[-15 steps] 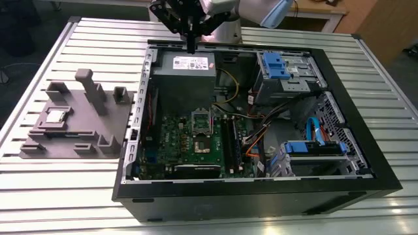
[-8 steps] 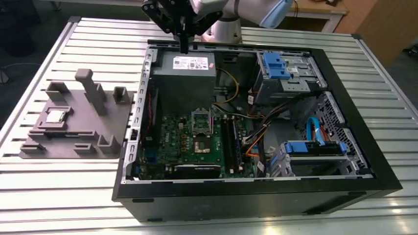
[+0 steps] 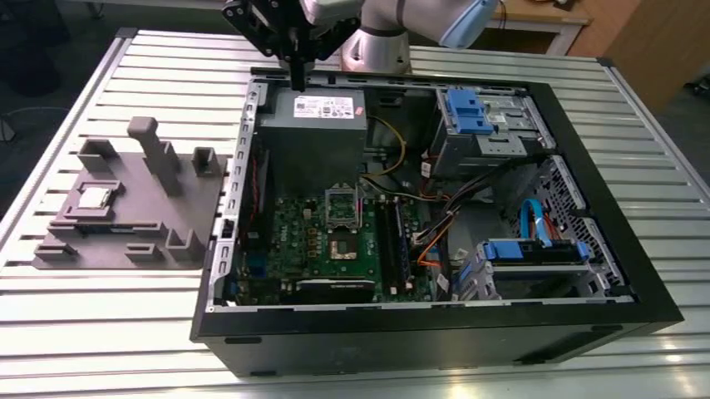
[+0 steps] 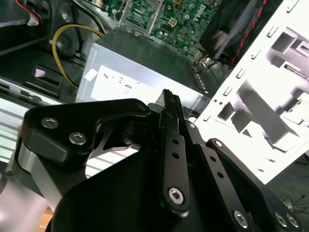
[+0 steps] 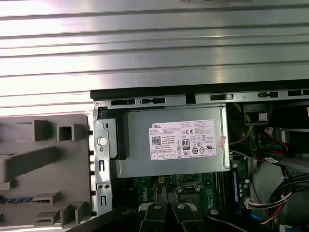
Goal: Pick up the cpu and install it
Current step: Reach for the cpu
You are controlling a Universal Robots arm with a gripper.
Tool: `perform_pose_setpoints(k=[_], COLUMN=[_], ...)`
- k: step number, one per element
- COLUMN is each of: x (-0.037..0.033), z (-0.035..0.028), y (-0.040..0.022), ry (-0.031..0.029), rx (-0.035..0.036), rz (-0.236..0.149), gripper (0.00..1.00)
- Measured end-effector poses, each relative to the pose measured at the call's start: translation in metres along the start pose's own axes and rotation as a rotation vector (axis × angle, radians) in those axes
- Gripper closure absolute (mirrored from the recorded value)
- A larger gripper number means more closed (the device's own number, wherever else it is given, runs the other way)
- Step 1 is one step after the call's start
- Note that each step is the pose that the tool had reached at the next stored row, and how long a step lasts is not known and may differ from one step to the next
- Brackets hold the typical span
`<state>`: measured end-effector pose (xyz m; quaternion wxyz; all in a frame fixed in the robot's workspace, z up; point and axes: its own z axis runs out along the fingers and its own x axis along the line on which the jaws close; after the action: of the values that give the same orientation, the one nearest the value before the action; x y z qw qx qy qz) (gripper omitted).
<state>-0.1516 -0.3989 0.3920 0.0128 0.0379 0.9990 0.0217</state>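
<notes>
The cpu, a small silvery square chip, lies in a recess of the grey holder block on the exterior view's left, outside the computer case. My gripper hangs high over the back edge of the case, above the grey power supply, far from the cpu. Its fingers are pressed together with nothing between them. On the green motherboard the dark square socket lies exposed, its metal frame swung up behind it.
The open black case lies on a slatted metal table. Drive cages with blue clips and loose cables fill the case's right side in the exterior view. Tall posts rise from the holder block near the cpu.
</notes>
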Motion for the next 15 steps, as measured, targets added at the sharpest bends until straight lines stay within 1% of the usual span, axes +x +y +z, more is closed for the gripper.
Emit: perform_pose_setpoints(k=[3,11,15], x=[0.0046,0.0207,0.0251], z=[0.0003,0.0015,0.0020], y=[-0.0004,-0.0016,-0.0020], ry=[0.0012,0.0042,0.0079], rx=[0.0001,0.0003,0.0005], rz=[0.000,0.000,0.000], gripper=[0.90,0.90,0.90])
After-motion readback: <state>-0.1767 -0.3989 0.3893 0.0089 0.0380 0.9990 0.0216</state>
